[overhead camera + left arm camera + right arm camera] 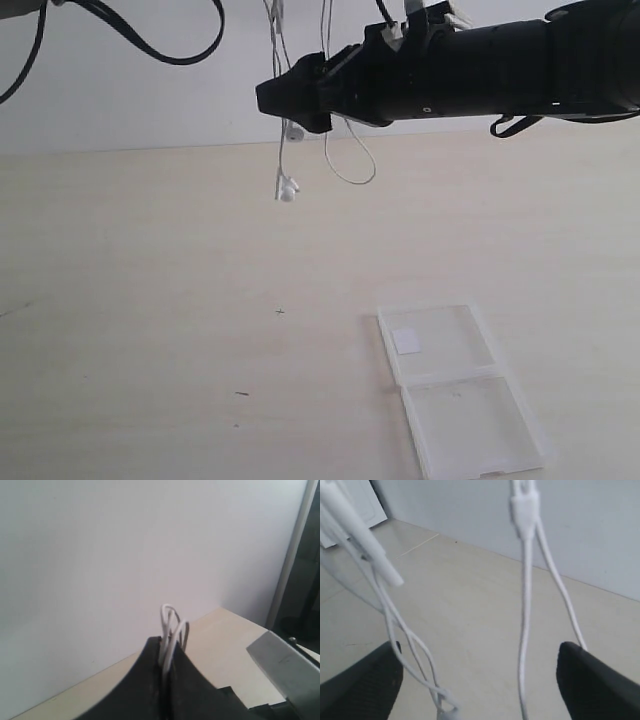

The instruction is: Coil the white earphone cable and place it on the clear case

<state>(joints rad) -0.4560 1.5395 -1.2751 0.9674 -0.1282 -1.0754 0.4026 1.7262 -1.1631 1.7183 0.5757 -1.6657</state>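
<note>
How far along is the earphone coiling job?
Done: the white earphone cable hangs above the table, pinched in the shut left gripper. In hand: the open right gripper straddles its hanging strands. Left: coiling it and setting it on the clear case, now bare.

A pale wooden table (150, 300) stands against a white wall (120, 100).

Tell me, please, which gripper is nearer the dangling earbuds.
Right. The right gripper hangs open just above the earbuds; the left gripper pinches the cable higher up, outside the exterior view.

Black tubular arm (500, 65), black right tool (272, 98), looped cables (150, 48).
</note>
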